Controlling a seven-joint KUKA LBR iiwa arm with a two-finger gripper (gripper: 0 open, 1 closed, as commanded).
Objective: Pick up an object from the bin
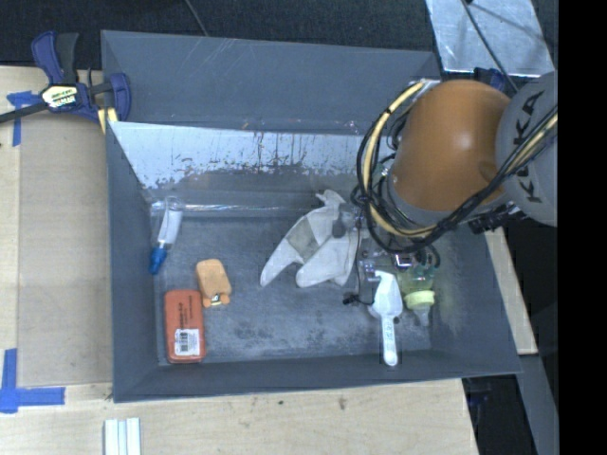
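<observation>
Orange wrist cover (446,145) half hides the gripper (373,275), low at the bin's (285,368) right end just beside a white-handled tool (388,320) and crumpled white cloth (311,246) — its opening cannot be told, nothing looks lifted, so the pick seems not yet made.

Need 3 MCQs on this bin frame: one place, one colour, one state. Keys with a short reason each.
1. Where in the grey metal bin is the flat orange rectangular block?
A) lower-left corner of the floor
B) upper-right corner
C) on top of the cloth

2. What colour is the tip of the clear plastic tube?
A) red
B) blue
C) green

3. How does the white cloth lie?
A) folded in a neat square
B) crumpled
C) draped over the rim

Keys:
1 A, it lies by the left wall, near the view's bottom edge.
2 B, its lower end is blue.
3 B, it is bunched in uneven folds mid-bin.
</observation>
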